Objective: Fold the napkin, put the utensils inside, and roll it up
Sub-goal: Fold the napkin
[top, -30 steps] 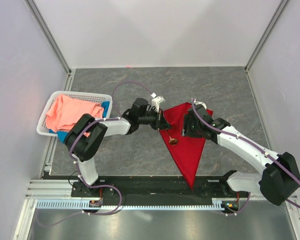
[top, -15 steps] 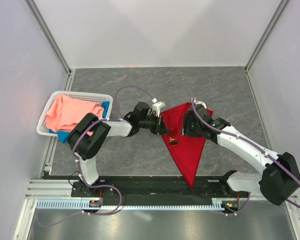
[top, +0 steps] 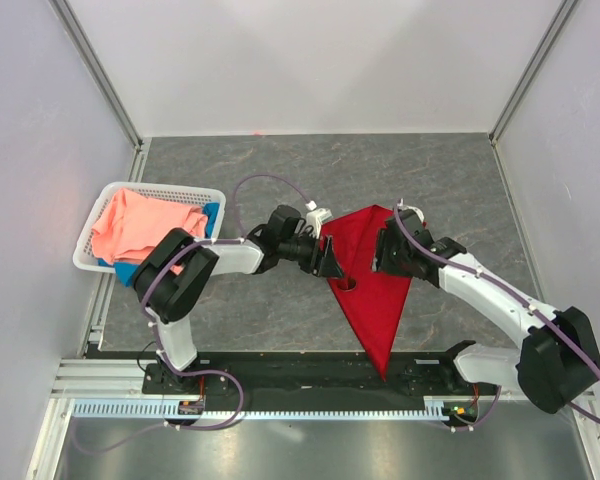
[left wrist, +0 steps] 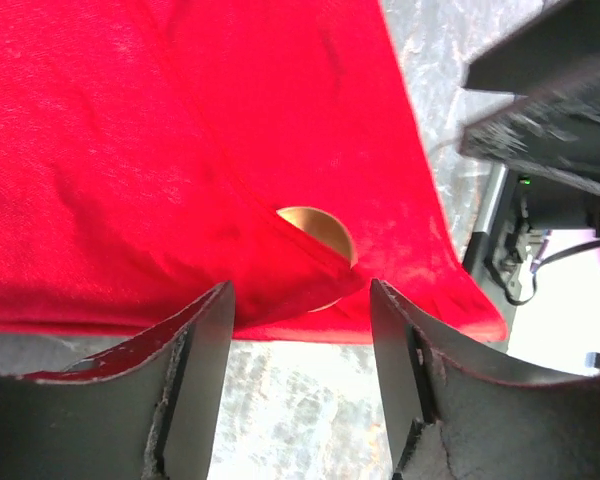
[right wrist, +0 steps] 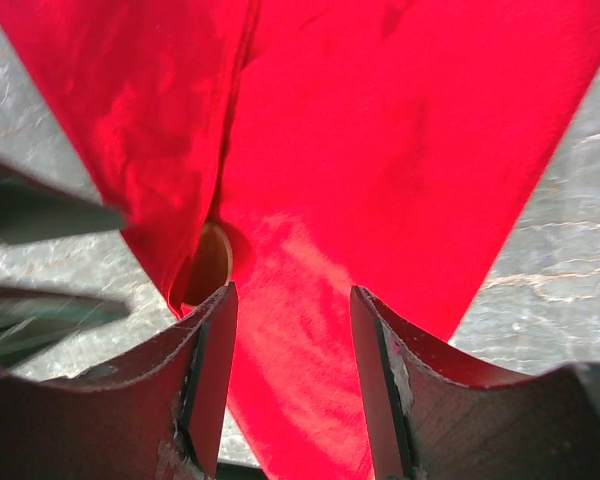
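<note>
Clearly left gripper [left wrist: 300,300], right gripper [right wrist: 292,300] both spread; spoon [left wrist: 320,232] bowl peeks from napkin [left wrist: 130,150] fold, handle probably covered.

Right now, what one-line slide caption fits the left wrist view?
Open left gripper at the edge of the red napkin, whose fold covers all but the bowl of the copper spoon.

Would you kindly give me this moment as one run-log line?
napkin: folded, flap over spoon | spoon: only bowl showing | left gripper: open at fold edge | right gripper: open above napkin | roll: unfinished
</note>
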You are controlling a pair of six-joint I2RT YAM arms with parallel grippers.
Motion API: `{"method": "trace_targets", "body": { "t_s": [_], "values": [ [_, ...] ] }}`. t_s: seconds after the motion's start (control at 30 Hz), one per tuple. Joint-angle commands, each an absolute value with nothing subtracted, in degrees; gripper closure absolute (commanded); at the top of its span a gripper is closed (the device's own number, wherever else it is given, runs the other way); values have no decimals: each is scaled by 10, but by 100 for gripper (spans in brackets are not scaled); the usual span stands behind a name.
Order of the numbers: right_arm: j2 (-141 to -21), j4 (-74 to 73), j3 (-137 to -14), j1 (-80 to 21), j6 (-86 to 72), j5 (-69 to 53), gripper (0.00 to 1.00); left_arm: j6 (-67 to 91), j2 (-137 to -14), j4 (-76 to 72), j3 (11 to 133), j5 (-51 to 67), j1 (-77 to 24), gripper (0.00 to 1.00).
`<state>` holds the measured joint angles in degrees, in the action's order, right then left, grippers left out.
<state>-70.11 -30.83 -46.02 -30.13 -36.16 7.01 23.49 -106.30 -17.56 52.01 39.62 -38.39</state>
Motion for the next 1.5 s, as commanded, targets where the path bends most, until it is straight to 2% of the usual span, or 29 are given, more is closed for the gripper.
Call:
{"method": "trace_targets", "body": {
  "t_s": [0.0,0.2,0.4,0.63,1.1,1.2,1.43,1.47],
  "values": [
    [-693,-306,-468,-274,-344,61,43,227,-991,-164,536,419,-387,34],
    [-693,-318,-468,-229,-323,58,42,231,-959,-147,541,415,-382,29],
    [-705,-310,-454,-141,-293,38,43,231,-976,-101,584,367,-343,30],
    [-782,-244,-442,-34,-263,1,54,239,-976,-70,618,328,-317,31],
    [-900,-177,-480,-5,-249,-23,64,278,-940,14,627,320,-265,32],
    [-917,-177,-482,-5,-242,-15,69,294,-927,43,631,329,-244,32],
    [-955,-178,-492,-5,-212,-10,91,284,-882,102,646,351,-208,32],
    [-960,-178,-500,-5,-210,-14,92,273,-870,109,649,351,-207,32]
  ]
}}
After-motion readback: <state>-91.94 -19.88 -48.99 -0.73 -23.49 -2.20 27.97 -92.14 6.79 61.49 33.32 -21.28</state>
